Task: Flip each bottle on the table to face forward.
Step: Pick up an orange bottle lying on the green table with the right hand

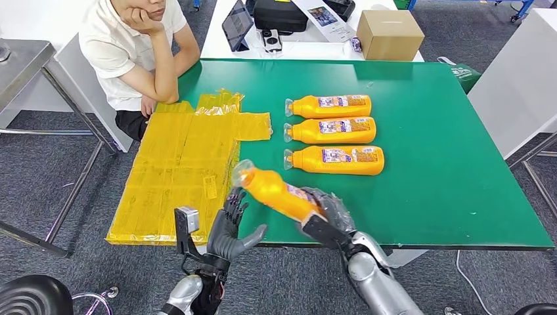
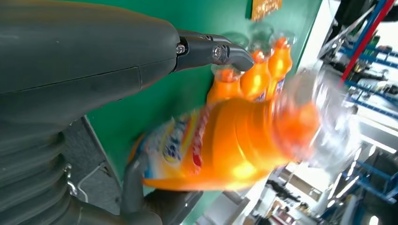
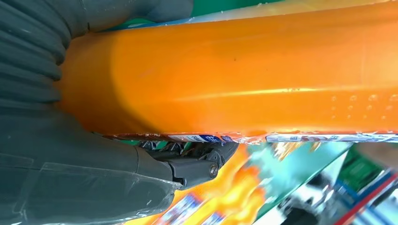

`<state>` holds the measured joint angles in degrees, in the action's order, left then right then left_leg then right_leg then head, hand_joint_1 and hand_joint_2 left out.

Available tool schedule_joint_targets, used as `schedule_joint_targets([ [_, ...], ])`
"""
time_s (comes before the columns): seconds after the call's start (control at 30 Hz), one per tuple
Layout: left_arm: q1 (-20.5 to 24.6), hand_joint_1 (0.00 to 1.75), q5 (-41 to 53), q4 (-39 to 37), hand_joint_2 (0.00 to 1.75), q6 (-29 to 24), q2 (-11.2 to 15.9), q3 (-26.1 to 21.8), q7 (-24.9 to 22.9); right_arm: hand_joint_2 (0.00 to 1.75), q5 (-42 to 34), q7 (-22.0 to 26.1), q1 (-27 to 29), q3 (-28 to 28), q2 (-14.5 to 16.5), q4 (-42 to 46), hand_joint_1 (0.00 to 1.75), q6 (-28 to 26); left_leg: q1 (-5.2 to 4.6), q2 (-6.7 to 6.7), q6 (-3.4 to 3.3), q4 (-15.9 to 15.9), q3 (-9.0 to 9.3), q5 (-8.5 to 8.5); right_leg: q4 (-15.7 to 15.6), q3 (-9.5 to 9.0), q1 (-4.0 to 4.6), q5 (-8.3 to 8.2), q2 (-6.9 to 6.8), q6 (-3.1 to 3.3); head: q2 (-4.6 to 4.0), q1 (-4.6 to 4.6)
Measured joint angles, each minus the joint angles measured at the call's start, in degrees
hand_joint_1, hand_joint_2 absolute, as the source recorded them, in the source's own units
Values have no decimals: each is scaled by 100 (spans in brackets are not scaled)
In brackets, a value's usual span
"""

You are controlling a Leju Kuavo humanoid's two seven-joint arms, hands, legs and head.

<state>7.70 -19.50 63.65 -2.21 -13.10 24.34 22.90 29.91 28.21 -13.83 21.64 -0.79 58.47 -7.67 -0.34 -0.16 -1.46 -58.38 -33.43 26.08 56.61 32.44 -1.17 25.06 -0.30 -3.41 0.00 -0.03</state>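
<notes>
Right hand: my right hand (image 1: 326,213) grips the lower body of the held bottle (image 1: 276,191), fingers wrapped round it; in the right wrist view the orange body (image 3: 234,70) runs across the frame, pressed against the palm.
Held bottle: it hangs above the near edge of the green table (image 1: 433,190), just below the middle of the head view, tilted with its clear cap end toward the upper left.
Left hand: my left hand (image 1: 228,226) is empty, fingers spread and pointing up, just beside the cap end at lower centre-left. I cannot tell from the head view whether a fingertip touches the bottle.
Bottles on table: three bottles (image 1: 332,133) lie in a stacked row at centre frame, labels up, caps toward the left.
Step in hand: I judge I am bringing the held bottle to my open left hand so its label comes round before it joins the row.
How to do it well: I would bring the left hand under the neck before loosening the right, roll the body slowly, and check the label side in the head view. The film-covered surface looks slick, so I keep the grip firm.
Where to set it: below the row, parallel, caps aligned left.
Nearby: yellow bags (image 1: 177,170) lie at left; a seated person (image 1: 141,49) leans on the table's upper-left corner.
</notes>
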Motion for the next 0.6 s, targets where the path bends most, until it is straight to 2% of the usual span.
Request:
schedule_joint_targets([
  [0.37, 261, 0, 59, -199, 175, -67, 2, 75, -10, 175, -11, 20, -226, 575, 367, -334, 175, 154, -1, -3, 3, 0, -6, -3, 2, 4, -2, 0, -4, 0, 0, 2],
  [0.5, 361, 0, -247, -339, 175, -377, -34, 48, -130, 175, -76, 69, -240, 814, 463, -356, 175, 137, -1, -4, 3, 0, -10, -3, 2, 9, -2, 0, -5, 0, 0, 0],
  [0.6, 433, 0, -580, -433, 175, -378, -102, 3, -127, 175, -192, 66, -250, 985, 504, -350, 175, 119, -1, -3, 3, 0, -12, -3, 2, 10, -1, 0, -5, 0, 0, 1],
])
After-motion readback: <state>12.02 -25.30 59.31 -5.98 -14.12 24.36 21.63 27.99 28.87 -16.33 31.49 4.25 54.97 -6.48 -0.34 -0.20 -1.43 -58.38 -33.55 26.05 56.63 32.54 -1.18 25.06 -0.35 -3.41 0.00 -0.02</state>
